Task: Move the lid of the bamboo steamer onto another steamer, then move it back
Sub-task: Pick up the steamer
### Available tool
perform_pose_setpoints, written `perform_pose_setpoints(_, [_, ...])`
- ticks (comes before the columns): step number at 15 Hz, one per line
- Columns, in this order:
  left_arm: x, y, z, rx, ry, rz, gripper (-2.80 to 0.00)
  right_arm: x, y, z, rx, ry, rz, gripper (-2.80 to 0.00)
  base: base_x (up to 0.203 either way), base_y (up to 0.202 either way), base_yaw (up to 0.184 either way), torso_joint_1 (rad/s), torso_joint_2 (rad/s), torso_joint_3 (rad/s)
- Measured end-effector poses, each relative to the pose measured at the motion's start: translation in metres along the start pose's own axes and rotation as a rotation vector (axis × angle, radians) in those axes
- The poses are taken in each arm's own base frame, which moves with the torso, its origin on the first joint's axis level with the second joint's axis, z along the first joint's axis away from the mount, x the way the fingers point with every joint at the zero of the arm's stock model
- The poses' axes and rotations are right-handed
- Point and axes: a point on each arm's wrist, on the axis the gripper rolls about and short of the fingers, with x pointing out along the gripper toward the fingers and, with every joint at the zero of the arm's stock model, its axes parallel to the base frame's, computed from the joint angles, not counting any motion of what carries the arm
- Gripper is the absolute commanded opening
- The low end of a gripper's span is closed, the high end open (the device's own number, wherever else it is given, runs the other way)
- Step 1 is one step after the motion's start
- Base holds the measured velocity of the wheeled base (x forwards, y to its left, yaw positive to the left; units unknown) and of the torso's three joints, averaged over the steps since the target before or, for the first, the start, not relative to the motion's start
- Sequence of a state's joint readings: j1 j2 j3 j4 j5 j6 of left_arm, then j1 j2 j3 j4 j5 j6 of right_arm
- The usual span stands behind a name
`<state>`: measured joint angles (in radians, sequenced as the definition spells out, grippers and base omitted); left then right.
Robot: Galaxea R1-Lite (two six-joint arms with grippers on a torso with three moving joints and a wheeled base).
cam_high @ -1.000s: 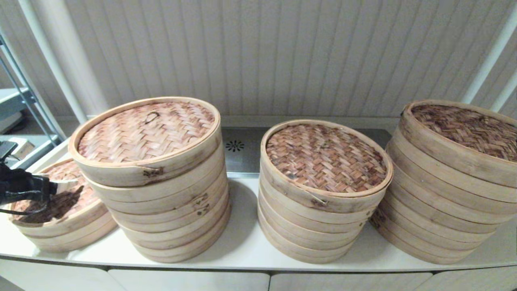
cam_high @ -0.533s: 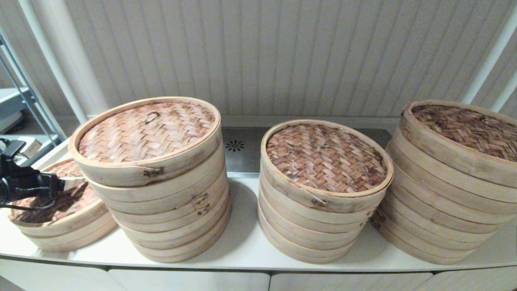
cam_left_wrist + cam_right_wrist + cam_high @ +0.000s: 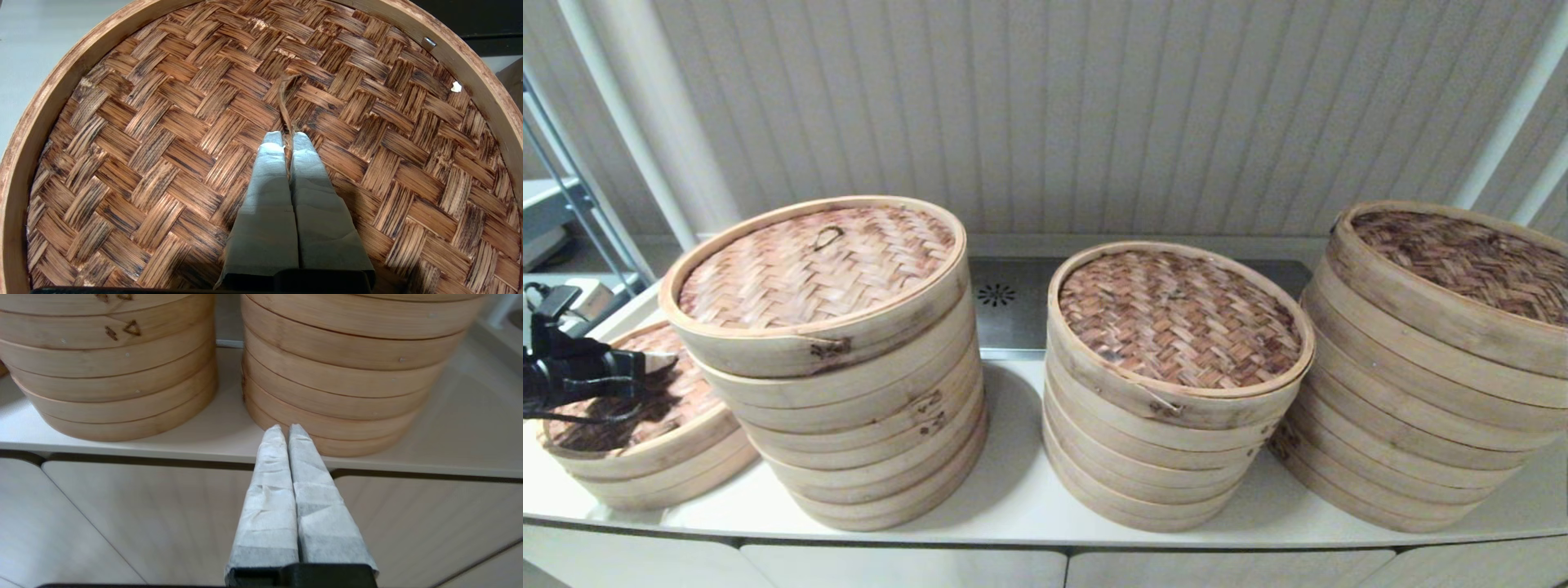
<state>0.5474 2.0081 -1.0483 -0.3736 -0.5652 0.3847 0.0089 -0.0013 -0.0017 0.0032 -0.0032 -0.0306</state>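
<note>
The left gripper (image 3: 288, 136) is pinched shut on the thin loop handle (image 3: 286, 102) at the centre of a bamboo steamer lid (image 3: 163, 134), its two taped fingers (image 3: 267, 163) pressed together with the strip of handle caught between their tips. Only the left wrist view shows this grip; from the head view the left gripper (image 3: 658, 361) appears merely as a dark arm reaching in from the left edge over the lid (image 3: 686, 400), with the handle hidden.

That lid sits on the low stack (image 3: 645, 457) at the far left of the white counter (image 3: 1013, 498). Whether the lid rests fully on its stack or is slightly raised cannot be told. Just beside it, and partly covering its right side in the head view, rises a taller stack of steamers (image 3: 849, 408) topped by a lighter woven lid (image 3: 817, 261) with its own small loop. Further right stand a middle stack (image 3: 1168, 457) and, touching or nearly touching it, the tall right-hand stack (image 3: 1413, 425). A metal panel with a small round vent (image 3: 996, 294) lies behind, between the two central stacks.

The right gripper (image 3: 284, 430) is out of the head view; its own camera shows its fingers closed on nothing, held low in front of the counter edge (image 3: 122, 451) facing the bases of two stacks, above pale cabinet fronts (image 3: 143, 514).
</note>
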Motion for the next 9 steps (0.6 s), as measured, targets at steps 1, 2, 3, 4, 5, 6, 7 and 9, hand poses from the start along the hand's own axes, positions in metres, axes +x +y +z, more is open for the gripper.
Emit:
perform_pose_setpoints(1, [0.0005,0.0001,-0.0006,-0.004,0.002,0.000,-2.80,0.0000,0.0000,0.0000,-0.001,0.000,0.001,-2.80,0.000,0.000,0.000,0.000,0.00,0.000])
perform_pose_setpoints(2, [0.0009,0.0004,-0.0016,-0.014,0.004,-0.001,-2.80,0.0000,0.0000,0.0000,0.000,0.000,-0.001,-2.80,0.000,0.000,0.000,0.000,0.00,0.000])
perform_pose_setpoints(3, [0.0013,0.0007,-0.0022,-0.022,0.005,0.001,-2.80,0.0000,0.0000,0.0000,0.000,0.000,0.001,-2.80,0.000,0.000,0.000,0.000,0.00,0.000])
perform_pose_setpoints(4, [0.0017,0.0007,-0.0023,-0.024,0.006,0.001,-2.80,0.0000,0.0000,0.0000,0.000,0.000,0.001,-2.80,0.000,0.000,0.000,0.000,0.00,0.000])
perform_pose_setpoints(5, [0.0019,0.0010,-0.0021,-0.026,0.006,0.001,-2.80,0.0000,0.0000,0.0000,0.000,0.000,0.000,-2.80,0.000,0.000,0.000,0.000,0.00,0.000])
perform_pose_setpoints(6, [0.0018,0.0014,-0.0008,-0.036,0.005,0.004,-2.80,0.0000,0.0000,0.0000,0.000,0.000,0.000,-2.80,0.000,0.000,0.000,0.000,0.00,0.000])
perform_pose_setpoints(7, [0.0011,0.0019,0.0013,-0.052,0.001,0.006,-2.80,0.0000,0.0000,0.0000,0.000,0.000,0.000,-2.80,0.000,0.000,0.000,0.000,0.00,0.000])
perform_pose_setpoints(9, [-0.0016,0.0028,0.0058,-0.065,-0.011,0.017,-2.80,0.0000,0.0000,0.0000,0.000,0.000,0.000,-2.80,0.000,0.000,0.000,0.000,0.00,0.000])
